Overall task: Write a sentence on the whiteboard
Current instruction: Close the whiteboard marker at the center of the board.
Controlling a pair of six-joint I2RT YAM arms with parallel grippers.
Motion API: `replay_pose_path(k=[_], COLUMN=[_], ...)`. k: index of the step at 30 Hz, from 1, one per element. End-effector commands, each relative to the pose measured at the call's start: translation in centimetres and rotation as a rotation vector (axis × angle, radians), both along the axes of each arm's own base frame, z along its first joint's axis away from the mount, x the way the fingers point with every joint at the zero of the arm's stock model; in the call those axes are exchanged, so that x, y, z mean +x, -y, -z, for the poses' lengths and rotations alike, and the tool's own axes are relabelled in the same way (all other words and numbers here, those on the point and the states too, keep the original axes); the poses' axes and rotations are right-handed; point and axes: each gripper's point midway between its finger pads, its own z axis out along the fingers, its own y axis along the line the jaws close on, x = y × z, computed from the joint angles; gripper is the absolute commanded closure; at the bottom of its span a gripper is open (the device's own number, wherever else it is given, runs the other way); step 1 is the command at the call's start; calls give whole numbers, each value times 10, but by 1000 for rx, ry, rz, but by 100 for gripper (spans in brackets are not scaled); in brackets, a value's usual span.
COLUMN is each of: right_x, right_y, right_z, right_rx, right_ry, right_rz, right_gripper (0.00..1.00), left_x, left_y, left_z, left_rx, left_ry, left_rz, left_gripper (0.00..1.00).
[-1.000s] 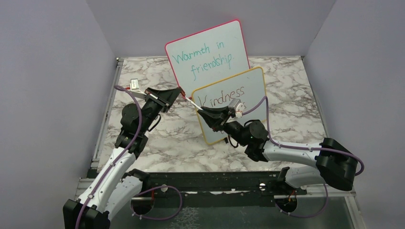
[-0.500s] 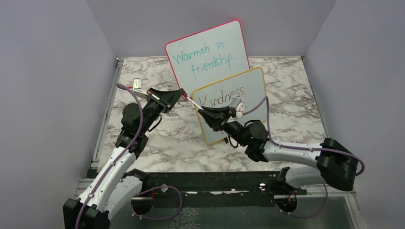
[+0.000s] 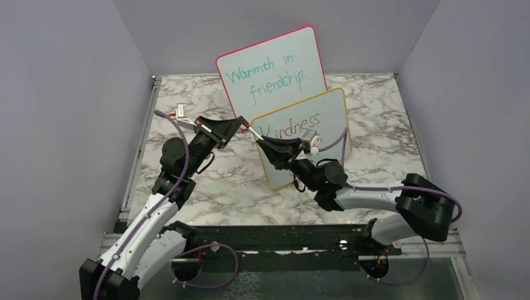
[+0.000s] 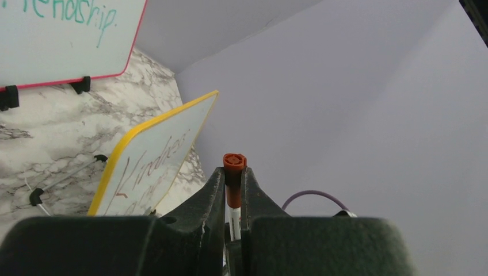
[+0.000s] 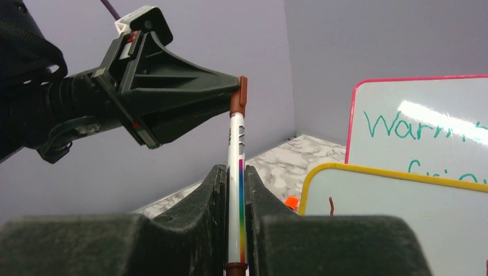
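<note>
The yellow-framed whiteboard stands tilted mid-table, and also shows in the left wrist view and the right wrist view. The reddish-brown word "Kindness" is on its top line; anything lower is hidden behind my right arm. My left gripper is shut on the brown cap of a white marker. My right gripper is shut on the marker's rainbow-striped barrel. The two grippers face each other tip to tip, just left of the whiteboard's left edge.
A pink-red-framed board with teal writing "Warmth in friendship." leans behind the yellow one. A small orange object lies on the marble table by the yellow board's corner. Lilac walls close in the left, right and back.
Both grippers, still joined by the marker, have shifted slightly, the left one to the right, the right one up and toward the back. The right forearm has swung further left. The boards have not moved.
</note>
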Motion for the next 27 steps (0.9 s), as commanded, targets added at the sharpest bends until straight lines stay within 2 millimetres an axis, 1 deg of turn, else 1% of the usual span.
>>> replay_pose_path(k=[1, 4, 10, 15, 21, 24, 27], right_x=[1, 4, 9, 7, 4, 1, 3], right_y=[6, 2, -1, -2, 5, 4, 5], right_z=[-46, -51, -54, -59, -62, -64, -59], right_rx=[184, 203, 233, 270, 316, 315, 304], right_ry=[74, 83, 77, 68, 44, 48, 35], right_rz=[18, 25, 31, 7, -3, -20, -8], right_gripper=[99, 99, 99, 99, 99, 99, 99], left_x=[-20, -25, -37, -45, -49, -50, -51], left_y=[18, 27, 44, 56, 54, 52, 50], left_z=[-8, -3, 4, 19, 25, 27, 23], left_rx=[-10, -14, 7, 26, 46, 54, 60], left_ry=[42, 43, 59, 51, 81, 89, 110], left_rz=[83, 108, 148, 178, 168, 162, 151], left_gripper=[100, 100, 100, 100, 100, 100, 100])
